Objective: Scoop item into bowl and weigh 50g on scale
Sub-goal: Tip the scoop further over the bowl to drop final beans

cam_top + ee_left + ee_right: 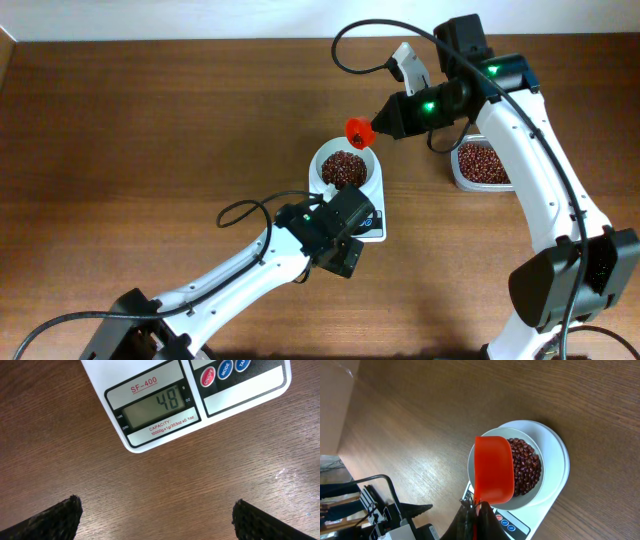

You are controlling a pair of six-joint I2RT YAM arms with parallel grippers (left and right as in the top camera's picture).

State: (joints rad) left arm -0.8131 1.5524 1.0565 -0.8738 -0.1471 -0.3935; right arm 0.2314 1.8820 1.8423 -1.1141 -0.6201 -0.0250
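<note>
**Nearly at weight: scale shows 48**

1. Scale (250, 390). It sits mid-bench (150, 120), buttons and display (155, 405) facing your left arm. The display shows 48, just short of target, if it is counting grams.

2. Bowl (325, 153). It stands on the scale's round platform, so every addition registers at once. It is centred well enough that nothing overhangs.

3. Beans (343, 170). They lie as a heap inside the bowl, below the rim. A second supply lies in the clear tub (483, 163) on the bench, well to the right of the scale.

4. Red scoop (493, 470). It is held over the far rim of the bowl, partly above the heap, so anything it sheds lands inside. The face turned to the wrist camera shows no beans; the other side you cannot see.

5. Right hand (475, 508). It is pressed together on the scoop's handle, pinching it firmly at the tail end, which leaves the cup free to tilt.

6. Left hand (160, 522). It is spread wide and holds nothing, hovering low over bare bench in front of the scale. My guess is that you parked it there to give its camera a straight look at the display.

7. Remaining work, as judged: a few more beans, added sparingly. A full scoop would likely overshoot.
</note>
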